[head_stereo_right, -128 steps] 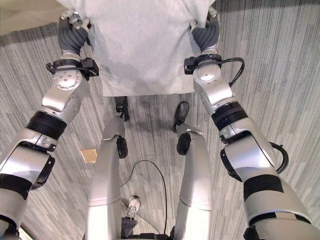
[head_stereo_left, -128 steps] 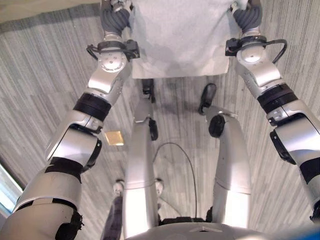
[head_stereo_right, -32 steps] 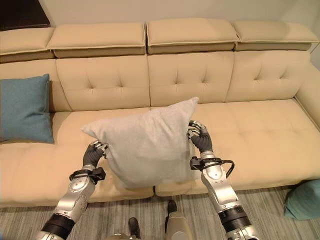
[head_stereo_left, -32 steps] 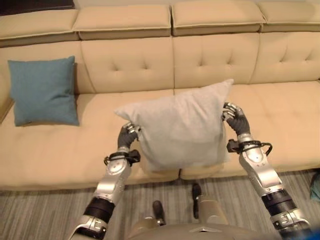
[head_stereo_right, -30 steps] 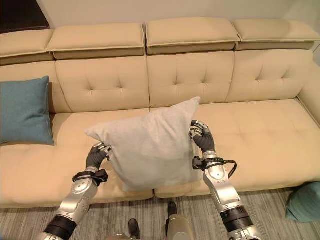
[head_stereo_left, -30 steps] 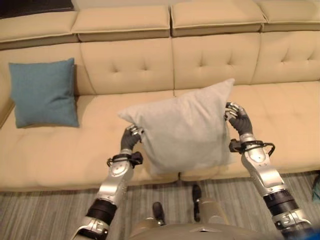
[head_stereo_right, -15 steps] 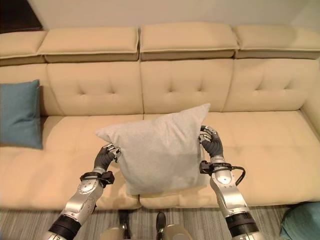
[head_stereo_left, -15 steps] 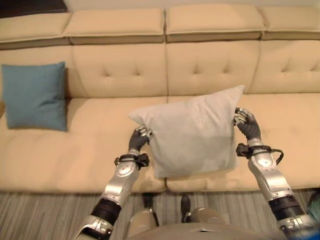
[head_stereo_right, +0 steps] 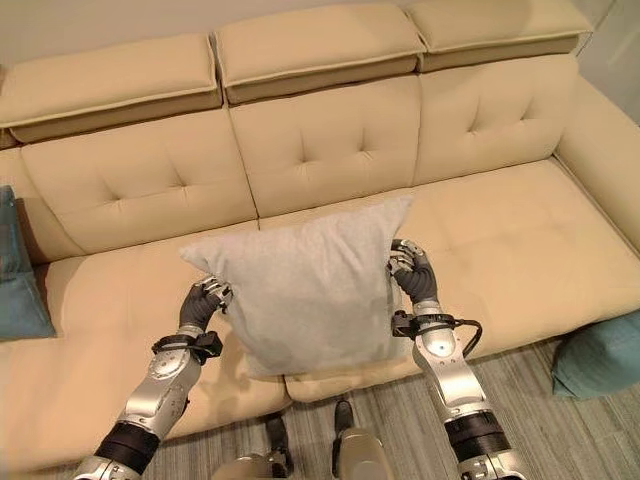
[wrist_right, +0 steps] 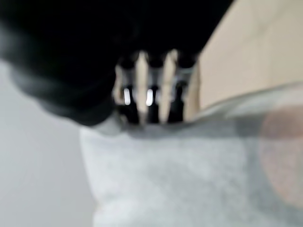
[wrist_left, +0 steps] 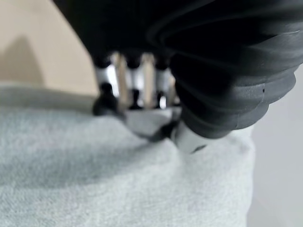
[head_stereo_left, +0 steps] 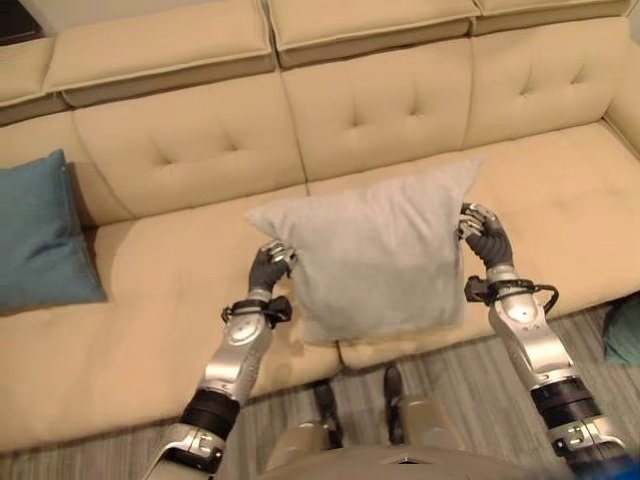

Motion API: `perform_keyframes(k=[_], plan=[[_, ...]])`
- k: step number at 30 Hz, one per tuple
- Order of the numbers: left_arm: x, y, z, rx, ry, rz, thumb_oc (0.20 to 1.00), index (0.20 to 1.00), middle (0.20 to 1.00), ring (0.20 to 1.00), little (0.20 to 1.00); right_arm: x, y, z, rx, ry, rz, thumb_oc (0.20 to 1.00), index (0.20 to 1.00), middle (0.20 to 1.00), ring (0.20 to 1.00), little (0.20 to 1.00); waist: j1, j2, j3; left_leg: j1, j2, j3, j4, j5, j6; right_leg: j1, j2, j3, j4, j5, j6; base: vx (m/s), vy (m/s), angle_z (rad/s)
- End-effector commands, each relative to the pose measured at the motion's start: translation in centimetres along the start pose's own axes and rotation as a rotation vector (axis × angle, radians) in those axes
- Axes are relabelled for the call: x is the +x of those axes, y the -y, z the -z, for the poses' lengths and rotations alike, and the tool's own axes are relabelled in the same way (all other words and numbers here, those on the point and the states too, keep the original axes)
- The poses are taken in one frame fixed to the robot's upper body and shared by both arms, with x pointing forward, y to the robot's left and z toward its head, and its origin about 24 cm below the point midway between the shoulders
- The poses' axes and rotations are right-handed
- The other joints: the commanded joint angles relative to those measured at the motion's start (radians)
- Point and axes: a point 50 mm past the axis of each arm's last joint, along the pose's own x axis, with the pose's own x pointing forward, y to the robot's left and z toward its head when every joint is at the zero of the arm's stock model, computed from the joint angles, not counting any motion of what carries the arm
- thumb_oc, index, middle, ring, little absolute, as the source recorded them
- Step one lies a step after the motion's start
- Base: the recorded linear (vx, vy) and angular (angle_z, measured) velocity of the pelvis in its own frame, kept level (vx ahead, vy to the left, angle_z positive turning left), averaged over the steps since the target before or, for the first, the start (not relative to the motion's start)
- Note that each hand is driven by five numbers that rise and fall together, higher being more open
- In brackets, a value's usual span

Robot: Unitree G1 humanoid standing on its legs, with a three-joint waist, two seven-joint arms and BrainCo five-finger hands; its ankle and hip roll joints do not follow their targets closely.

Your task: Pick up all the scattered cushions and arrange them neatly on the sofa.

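Note:
I hold a light grey cushion up in front of the beige sofa, over the front edge of its seat. My left hand is shut on the cushion's left edge and my right hand on its right edge. In the wrist views, the left hand's fingers and the right hand's fingers curl into the grey cloth. A teal cushion leans against the sofa back at the far left. Another teal cushion lies on the floor at the right.
The sofa seat to the right of the grey cushion is bare, as is the stretch between it and the teal cushion. Striped grey carpet runs along the sofa's front. The sofa's right arm rises at the far right.
The view has swung to the right along the sofa, so the left teal cushion sits nearer the edge. Both hands still hold the grey cushion, now higher.

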Motion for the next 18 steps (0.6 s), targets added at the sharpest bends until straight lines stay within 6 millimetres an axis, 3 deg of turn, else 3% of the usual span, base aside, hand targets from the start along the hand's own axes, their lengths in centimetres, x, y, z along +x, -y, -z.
perform_keyframes(k=[1,5,10,16,18], plan=[[1.1,3.6,-6.1,0.002,0.298,0.179,0.2,0.2,0.2,0.2,0.2,1.2,-3.6,-5.6,0.105,0.28,-0.127,0.2,0.2,0.2,0.2,0.2,-0.001,-0.098,-0.063,0.005,0.008,-0.006,0.131,-0.15,-0.054,0.044,-0.13,0.033,-0.2,0.137,0.148,0.1,-0.056,0.15],[1.5,3.9,-7.9,-0.005,0.37,0.168,0.2,0.2,0.2,0.2,0.2,2.2,-4.0,-7.7,0.084,0.357,-0.139,0.2,0.2,0.2,0.2,0.2,0.014,-0.09,-0.068,0.004,0.009,-0.027,0.111,-0.144,-0.058,0.046,-0.131,0.021,-0.197,0.126,0.142,0.1,-0.06,0.17],[2.8,4.6,-13.2,0.011,0.557,0.15,0.2,0.2,0.2,0.2,0.2,4.4,-5.1,-12.6,0.065,0.511,-0.148,0.2,0.2,0.2,0.2,0.2,0.038,-0.08,-0.056,-0.032,0.01,-0.045,0.096,-0.126,-0.069,0.015,-0.132,0.015,-0.192,0.122,0.136,0.02,-0.057,0.14],[4.3,6.3,-20.1,0.074,0.762,0.165,0.2,0.2,0.2,0.2,0.2,7.1,-5.1,-18.7,-0.002,0.658,-0.109,0.2,0.2,0.2,0.2,0.2,0.061,-0.068,-0.023,-0.105,0.01,-0.067,0.092,-0.097,-0.082,-0.049,-0.136,0.007,-0.168,0.12,0.135,-0.03,-0.051,0.19],[4.5,6.7,-21.2,0.082,0.788,0.17,0.2,0.2,0.2,0.2,0.2,7.6,-5.0,-19.8,-0.011,0.679,-0.098,0.2,0.2,0.2,0.2,0.2,0.064,-0.065,-0.016,-0.12,0.009,-0.071,0.091,-0.09,-0.085,-0.063,-0.136,0.005,-0.16,0.119,0.134,-0.04,-0.055,0.28]])
